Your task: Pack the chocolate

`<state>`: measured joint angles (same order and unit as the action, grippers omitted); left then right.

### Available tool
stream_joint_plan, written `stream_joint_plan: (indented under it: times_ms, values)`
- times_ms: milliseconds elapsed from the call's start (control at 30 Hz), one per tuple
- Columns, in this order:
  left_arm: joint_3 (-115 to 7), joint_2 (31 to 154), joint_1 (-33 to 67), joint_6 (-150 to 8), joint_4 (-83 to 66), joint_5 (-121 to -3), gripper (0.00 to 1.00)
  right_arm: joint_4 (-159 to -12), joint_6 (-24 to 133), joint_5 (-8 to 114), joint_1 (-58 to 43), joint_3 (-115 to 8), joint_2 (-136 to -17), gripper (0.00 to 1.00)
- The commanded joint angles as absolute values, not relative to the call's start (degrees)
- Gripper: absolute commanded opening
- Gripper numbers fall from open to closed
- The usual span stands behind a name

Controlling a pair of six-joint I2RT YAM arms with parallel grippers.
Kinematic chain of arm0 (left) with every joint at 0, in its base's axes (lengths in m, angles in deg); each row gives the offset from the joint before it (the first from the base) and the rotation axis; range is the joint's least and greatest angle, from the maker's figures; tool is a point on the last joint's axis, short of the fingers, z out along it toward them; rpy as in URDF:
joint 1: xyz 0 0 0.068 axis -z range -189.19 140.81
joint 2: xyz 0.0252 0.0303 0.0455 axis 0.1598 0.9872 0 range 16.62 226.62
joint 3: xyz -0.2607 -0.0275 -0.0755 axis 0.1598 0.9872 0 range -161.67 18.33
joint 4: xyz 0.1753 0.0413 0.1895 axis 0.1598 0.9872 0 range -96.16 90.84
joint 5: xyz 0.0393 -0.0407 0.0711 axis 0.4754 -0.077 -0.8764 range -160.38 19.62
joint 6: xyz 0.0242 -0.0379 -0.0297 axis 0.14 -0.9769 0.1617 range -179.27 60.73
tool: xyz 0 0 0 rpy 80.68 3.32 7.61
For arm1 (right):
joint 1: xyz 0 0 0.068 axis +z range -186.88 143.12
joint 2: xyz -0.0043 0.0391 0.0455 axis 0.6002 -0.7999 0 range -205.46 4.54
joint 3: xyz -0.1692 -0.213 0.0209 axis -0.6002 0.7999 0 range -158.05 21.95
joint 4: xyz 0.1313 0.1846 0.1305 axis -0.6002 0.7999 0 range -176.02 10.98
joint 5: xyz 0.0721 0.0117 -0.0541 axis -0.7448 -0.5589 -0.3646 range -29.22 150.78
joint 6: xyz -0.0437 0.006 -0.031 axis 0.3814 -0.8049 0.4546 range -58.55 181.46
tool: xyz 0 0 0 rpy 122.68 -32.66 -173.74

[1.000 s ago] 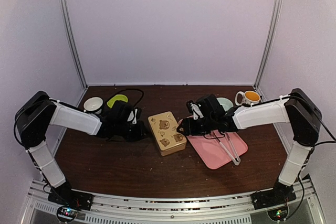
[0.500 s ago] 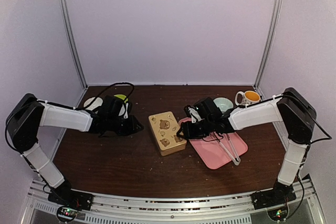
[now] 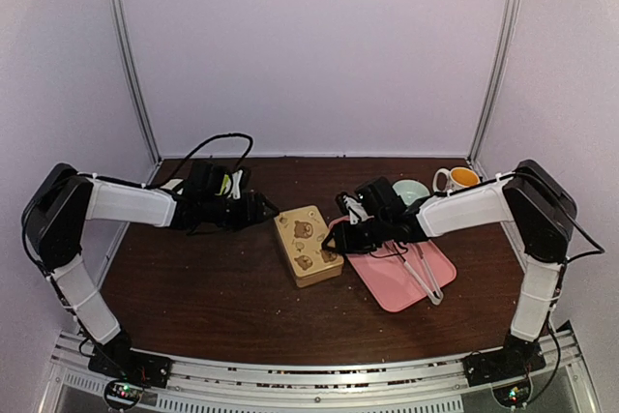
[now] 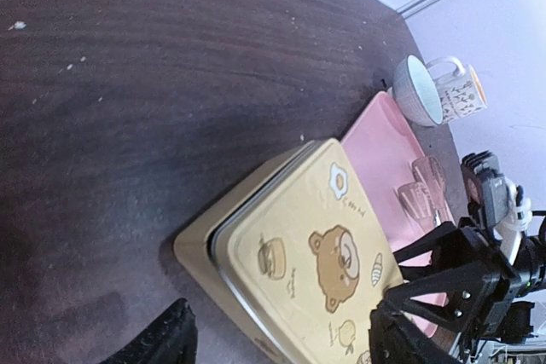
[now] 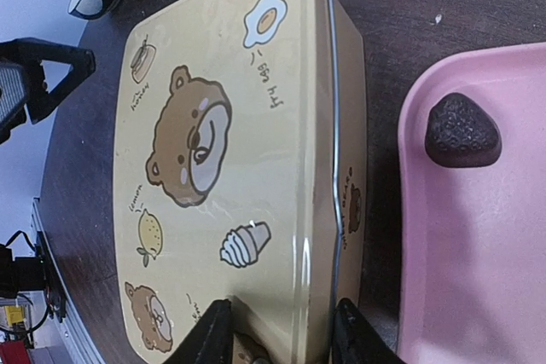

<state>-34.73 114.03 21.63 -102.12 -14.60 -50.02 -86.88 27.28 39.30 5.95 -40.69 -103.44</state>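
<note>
Dark table (image 3: 213,287), pale walls (image 3: 319,45) (left jaws spread, right jaws astride tan tin (image 5: 230,151), grip unclear)

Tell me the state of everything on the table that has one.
Tin: lid on, shut.
Chocolate: loose on the tray, unpacked.
Mug: upright.
Bowl: upright.
Tongs: lying on the tray.
Left claw: open, empty, short of the tin.
Right claw: astride the tin's corner; grip unclear.

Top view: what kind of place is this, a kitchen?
Probably a robot test booth, not a kitchen: plain white walls box in the table, and a left arm and right arm reach toward a bear tin.
</note>
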Motion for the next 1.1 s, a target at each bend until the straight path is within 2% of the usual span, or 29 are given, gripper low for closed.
stream_joint_plan:
  times_ms: [0,300,500,633,833,1067]
  values:
    - [-41.1,119.1,21.3,-98.5,-15.6,-45.5,0.71,-85.8,28.1,39.4,5.6,-41.3,-105.0,0.38]
    - [-47.5,127.7,19.3,-96.0,-13.9,-44.4,0.70,-85.3,28.5,38.6,5.6,-41.8,-105.0,0.36]
    - [-53.1,133.0,18.4,-93.9,-11.5,-39.7,0.70,-85.3,28.7,38.1,5.6,-41.9,-105.6,0.34]
    - [-56.0,135.5,18.3,-92.1,-8.9,-37.2,0.66,-85.3,28.7,37.7,5.6,-41.9,-106.3,0.32]
    - [-58.3,138.0,18.3,-90.3,-6.7,-32.6,0.53,-85.7,28.6,36.8,5.6,-42.3,-107.1,0.32]
    - [-54.1,136.9,18.7,-89.7,-11.4,-25.2,0.49,-88.4,27.4,33.7,5.7,-39.4,-106.4,0.30]
